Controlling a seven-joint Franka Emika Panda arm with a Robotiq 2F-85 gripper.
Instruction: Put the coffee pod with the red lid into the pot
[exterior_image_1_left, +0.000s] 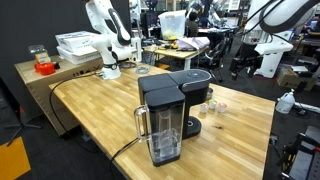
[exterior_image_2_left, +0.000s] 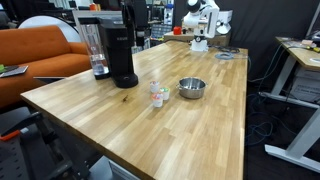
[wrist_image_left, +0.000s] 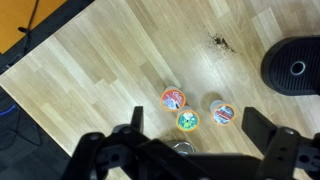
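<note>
Wrist view from above: gripper (wrist_image_left: 193, 114) spread wide, empty, prob. ready to straddle red-lid pod (wrist_image_left: 172, 98), which sits on table (wrist_image_left: 100, 70) touching green-lid pod (wrist_image_left: 187, 120). In an exterior view, pot (exterior_image_2_left: 191, 88) just beside.

In the wrist view the pincer (wrist_image_left: 192, 112) is a dark, blurred shape, cut off by the bottom edge. Behind its body only a sliver of metal (wrist_image_left: 181, 147) shows, too little to name. The black machine (wrist_image_left: 293, 65) is cut by the right edge. In an exterior view the machine (exterior_image_1_left: 170, 115) hides most of what lies behind it; a pale thing (exterior_image_1_left: 215, 105) beside it is too small to tell. In an exterior view the pods (exterior_image_2_left: 158, 95) stand bunched, their lid colours too small to tell apart. The far arm (exterior_image_2_left: 200, 25) is tiny, and its pincer cannot be made out there.
</note>
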